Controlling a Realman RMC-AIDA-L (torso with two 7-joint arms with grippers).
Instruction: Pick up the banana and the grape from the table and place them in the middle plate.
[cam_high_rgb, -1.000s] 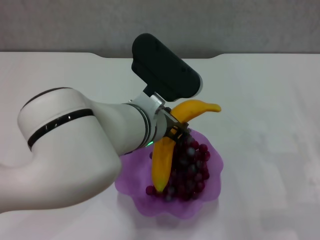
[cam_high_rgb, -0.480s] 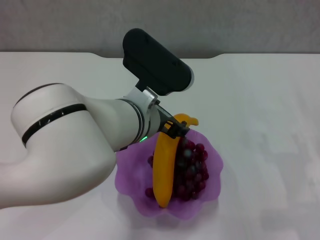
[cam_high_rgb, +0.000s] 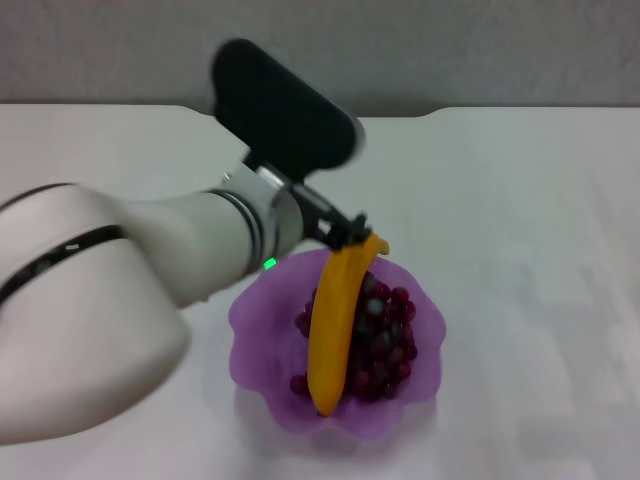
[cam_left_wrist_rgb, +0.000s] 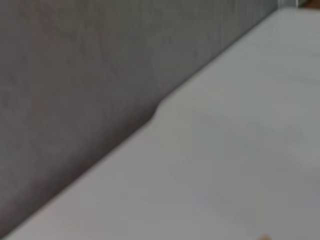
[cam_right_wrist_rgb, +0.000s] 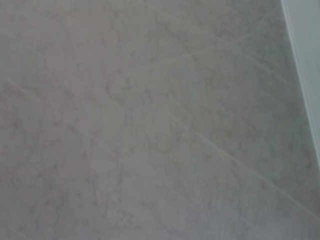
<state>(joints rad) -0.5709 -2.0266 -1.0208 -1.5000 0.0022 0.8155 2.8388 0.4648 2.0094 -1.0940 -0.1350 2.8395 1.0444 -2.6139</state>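
Observation:
The banana (cam_high_rgb: 335, 325) lies lengthwise in the middle plate (cam_high_rgb: 258, 325), resting on the grape bunch (cam_high_rgb: 388, 340), which sits in the plate's right half. My left gripper (cam_high_rgb: 350, 232) is at the banana's far end, just above the plate's far rim, and appears open and off the fruit. The left arm reaches in from the left. The left wrist view shows only the white table (cam_left_wrist_rgb: 240, 150) and the grey wall. The right gripper is out of view.
The white table (cam_high_rgb: 520, 200) spreads around the plate, with its notched far edge (cam_high_rgb: 430, 112) against the grey wall. The right wrist view shows only a grey mottled surface and a white edge at the right.
The banana swung down from a tilt to lie on the grapes in the plate. My left gripper has drawn back up along it to its far end, and the arm has shifted left.

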